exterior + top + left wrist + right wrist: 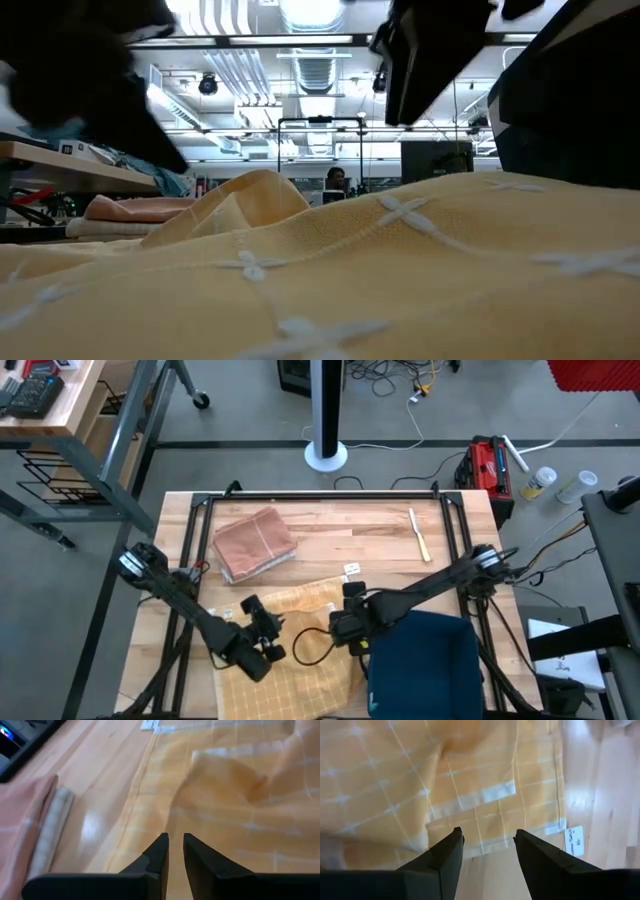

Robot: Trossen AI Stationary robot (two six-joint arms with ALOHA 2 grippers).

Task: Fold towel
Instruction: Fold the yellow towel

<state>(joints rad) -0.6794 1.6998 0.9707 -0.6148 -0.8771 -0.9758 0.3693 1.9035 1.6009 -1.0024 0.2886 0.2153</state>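
- The yellow towel (pixel 300 650) lay on the near middle of the wooden table (pixel 340 530), rumpled, with a raised fold toward its far side; its white grid lines showed in both wrist views (pixel 235 795) (pixel 420 785).
- From table height, the yellow cloth (pixel 400 270) filled the foreground, one hump rising at centre left.
- The left gripper (pixel 268 637) hung over the towel's left part. In its own wrist view (pixel 175 845) the fingers stood slightly parted, a narrow slot between them, nothing pinched.
- The right gripper (pixel 352 598) was above the towel's far right corner. In its wrist view (pixel 487 840) the fingers were spread well apart, over the hem, holding nothing.
- A white tag (pixel 574 840) sat at the towel's edge just beside the right gripper's fingers.
- A folded pink towel (pixel 255 543) rested on the far left of the table, apart from the yellow one; its edge showed in the left wrist view (pixel 30 835).
- A dark blue bin stood at the near right, just beside the yellow towel.
- A small pale stick-like item (pixel 418 533) lay far right on the table; kind not discernible.
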